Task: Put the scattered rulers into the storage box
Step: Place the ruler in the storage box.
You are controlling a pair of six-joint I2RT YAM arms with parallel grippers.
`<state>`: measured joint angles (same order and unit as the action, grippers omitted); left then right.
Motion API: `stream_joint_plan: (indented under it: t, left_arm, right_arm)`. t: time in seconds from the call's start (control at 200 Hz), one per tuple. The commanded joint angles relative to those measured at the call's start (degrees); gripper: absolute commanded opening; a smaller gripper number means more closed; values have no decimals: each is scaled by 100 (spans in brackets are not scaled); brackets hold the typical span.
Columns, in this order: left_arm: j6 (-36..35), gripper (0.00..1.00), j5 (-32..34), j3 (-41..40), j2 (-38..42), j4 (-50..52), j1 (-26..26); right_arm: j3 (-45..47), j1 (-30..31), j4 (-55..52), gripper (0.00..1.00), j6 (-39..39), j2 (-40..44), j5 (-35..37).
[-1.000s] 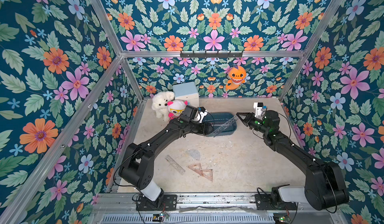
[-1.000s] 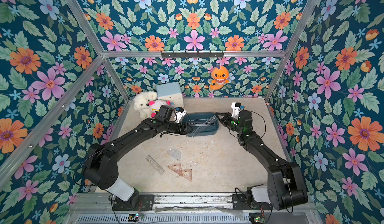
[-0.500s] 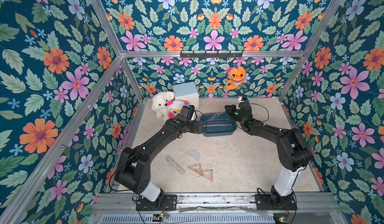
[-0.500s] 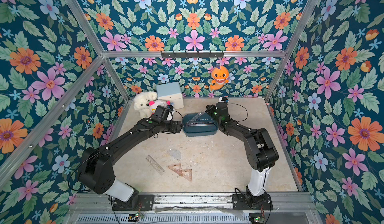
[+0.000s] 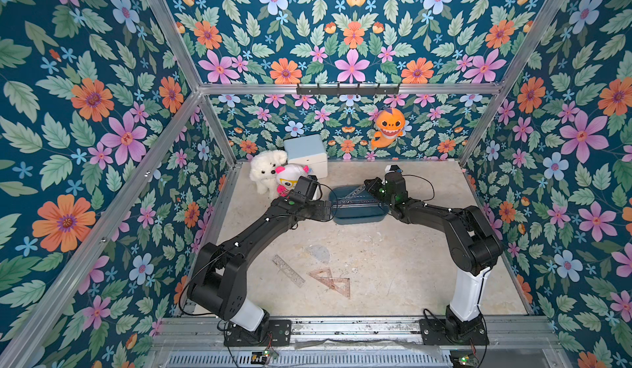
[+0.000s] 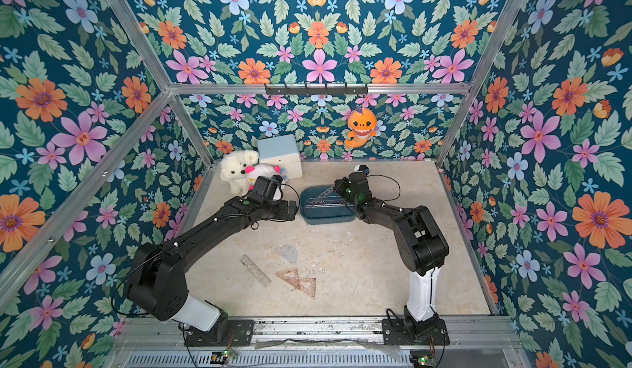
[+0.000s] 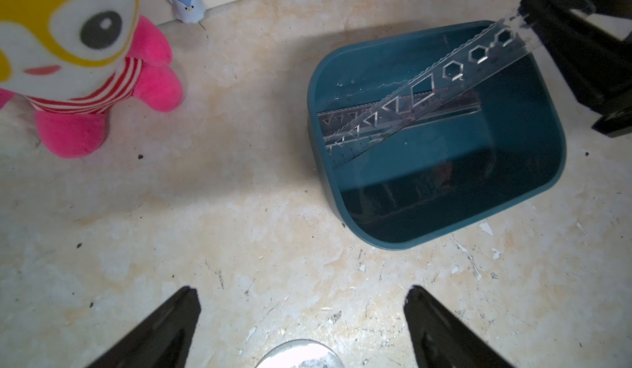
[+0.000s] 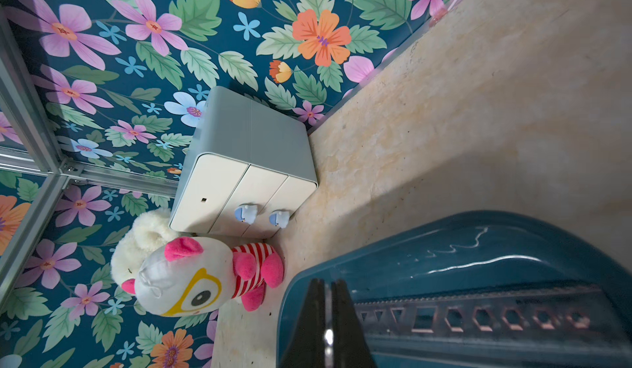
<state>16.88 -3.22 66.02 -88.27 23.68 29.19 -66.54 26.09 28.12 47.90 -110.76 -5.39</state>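
One teal storage box sat at the far middle of the table, between the two arms. It was the largest thing in play.

The left gripper hung just beside the box's left end, its jaws spread wide with nothing between them. The right gripper was over the far right corner of the box, its fingers pinched together on the end of a clear stencil ruler.

That ruler ran aslant. Its low left end was down inside the box, and its held end was raised above the right rim. At least one other ruler lay flat on the box floor beneath it.

The step in hand looked like the drop of this stencil ruler. The next move probably called for the right jaws to part with the raised end brought inside the rim, or else the strip might settle propped on the wall.

Loose on the near side of the table, well apart from both grippers, lay a pair of overlapping pinkish triangles. A straight ruler lay to their left, and a half-round protractor lay just beyond them. All of these were yet to be collected.
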Motion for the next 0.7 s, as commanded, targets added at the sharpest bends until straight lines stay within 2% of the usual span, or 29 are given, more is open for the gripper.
stream_joint_plan:
  t: [0.0, 0.365, 0.54, 0.695]
  left_arm:
    - [77, 99, -135, 33, -5, -65, -10]
    - [96, 99, -275, 122, -55, 14, -35]
    - [188, 99, -375, 105, -58, -12, -95]
    - [217, 99, -425, 122, -85, -19, -111]
  right_arm:
    - [-37, 0, -208, 3, -194, -32, -171]
    - [-465, -251, -1247, 41, -707, 90, -322]
    - [-653, -386, -1728, 47, -982, 255, -314]
    - [-735, -400, -2099, 49, -1236, 413, -287]
